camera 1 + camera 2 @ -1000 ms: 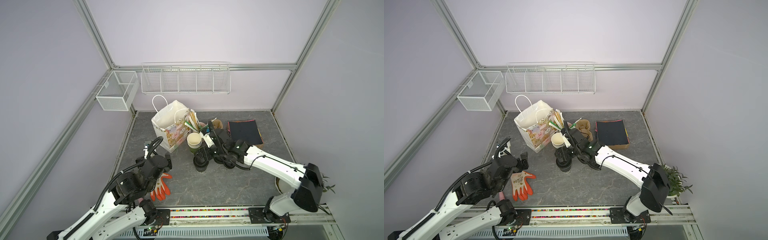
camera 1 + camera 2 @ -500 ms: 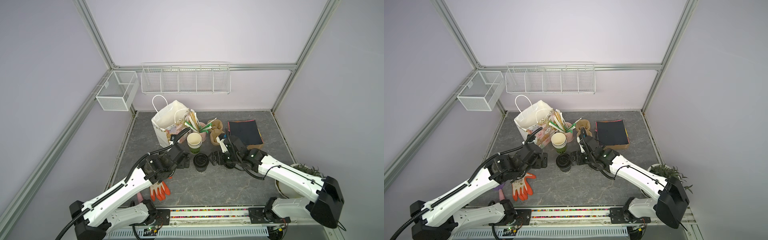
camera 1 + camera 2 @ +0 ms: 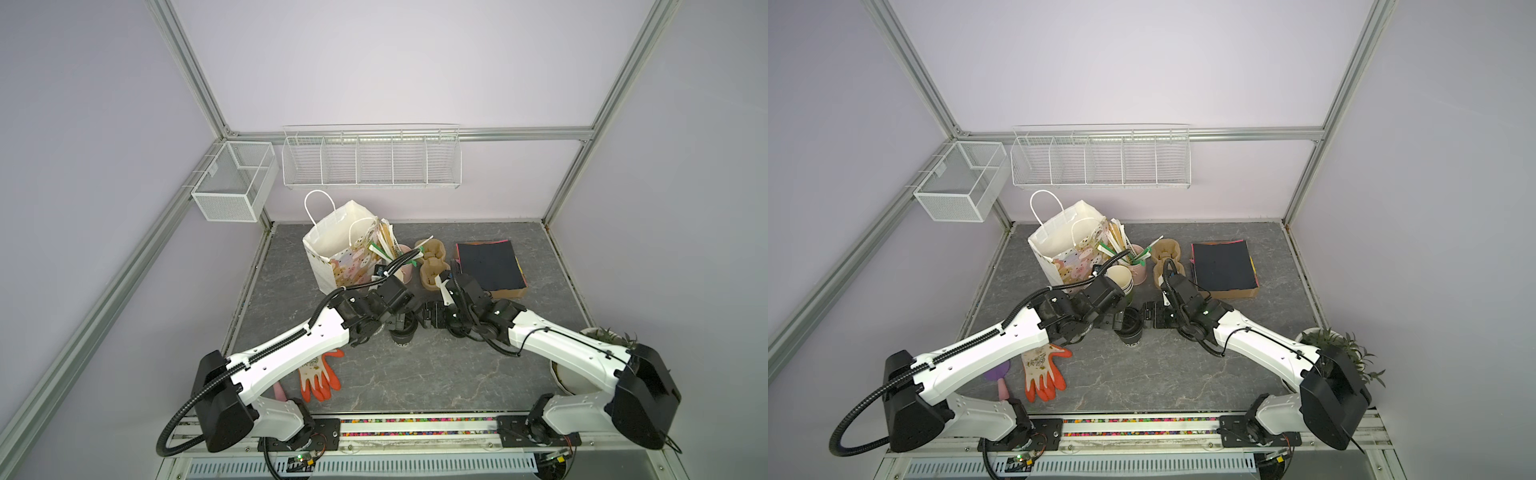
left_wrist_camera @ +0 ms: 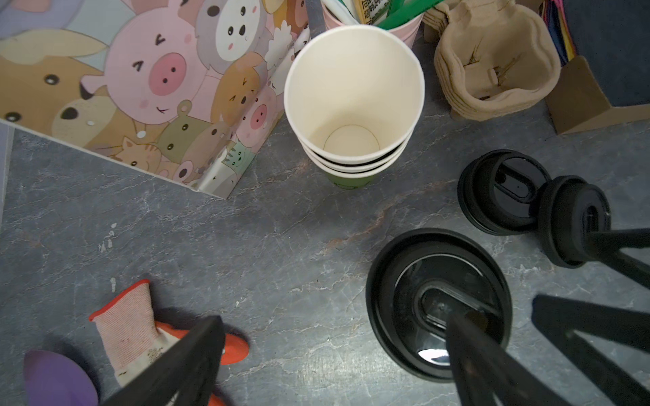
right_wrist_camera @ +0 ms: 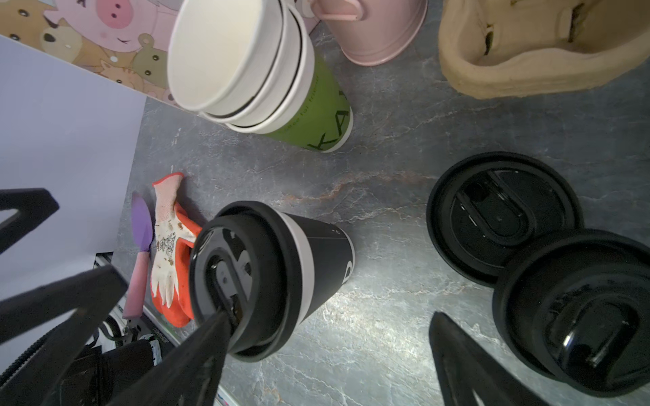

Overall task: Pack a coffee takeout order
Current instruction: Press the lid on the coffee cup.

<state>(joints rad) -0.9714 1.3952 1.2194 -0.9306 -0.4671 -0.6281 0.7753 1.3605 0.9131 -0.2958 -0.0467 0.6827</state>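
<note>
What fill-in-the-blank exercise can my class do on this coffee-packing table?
1. The black paper cup stands upright with a ___ on top.
2. Beside it, ___ loose lids lie on the table.
3. The bottom cup of the stacked cups is ___.
4. The straw holder is a cup coloured ___.

Missing words: lid; two; green; pink.

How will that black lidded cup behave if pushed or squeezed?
The black paper cup probably dents if squeezed hard, being paper. Narrower at the base, it may tip if pushed high. Its lid likely stiffens the rim.
</note>
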